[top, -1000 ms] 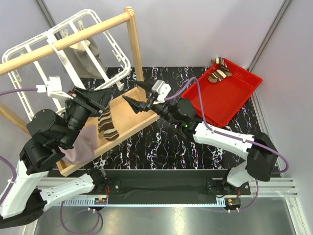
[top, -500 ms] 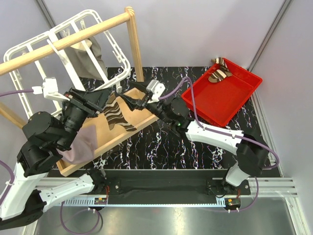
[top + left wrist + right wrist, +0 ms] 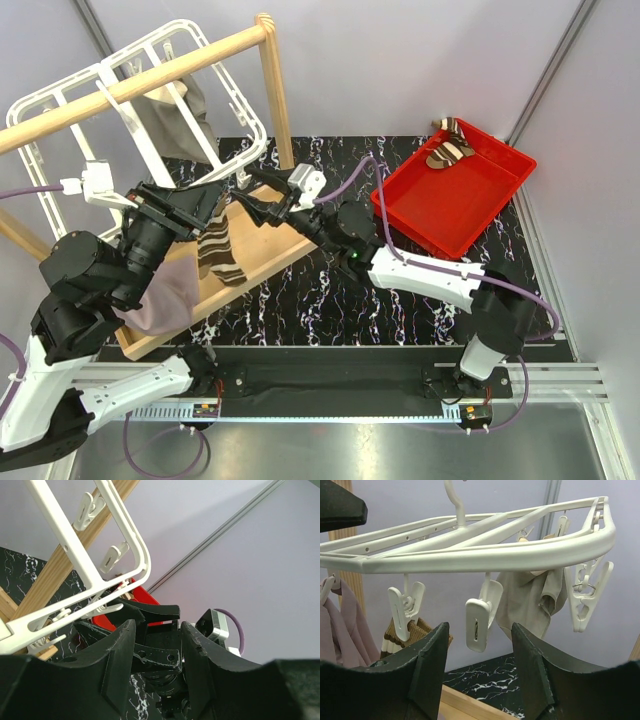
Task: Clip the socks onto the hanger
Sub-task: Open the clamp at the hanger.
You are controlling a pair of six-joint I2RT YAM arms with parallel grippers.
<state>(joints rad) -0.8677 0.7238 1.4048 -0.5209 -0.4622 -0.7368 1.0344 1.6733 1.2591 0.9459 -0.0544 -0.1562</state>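
Note:
The white hanger (image 3: 60, 100) hangs from the wooden rail at the upper left. One brown striped sock (image 3: 218, 250) dangles from a hanger clip (image 3: 406, 605), its cuff (image 3: 395, 632) pinched in it. A second sock (image 3: 448, 148) lies in the red tray's far corner. My left gripper (image 3: 208, 205) sits just left of the hanging sock; its jaws (image 3: 157, 630) are open with nothing between them. My right gripper (image 3: 252, 192) is under the hanger's near edge, open. A free white clip (image 3: 480, 617) hangs just above the gap between its fingers (image 3: 479, 630), touching neither.
The red tray (image 3: 470, 200) sits at the right. A wooden rail (image 3: 130, 85) and post stand on a wooden base (image 3: 275, 240). A grey-beige cloth (image 3: 530, 600) and a pinkish cloth (image 3: 340, 615) hang from other clips. The two grippers are very close together.
My right gripper has moved left, under the hanger's edge, and its jaws have narrowed. The sock swung out toward it and hangs straight again. My left arm shifted slightly left.

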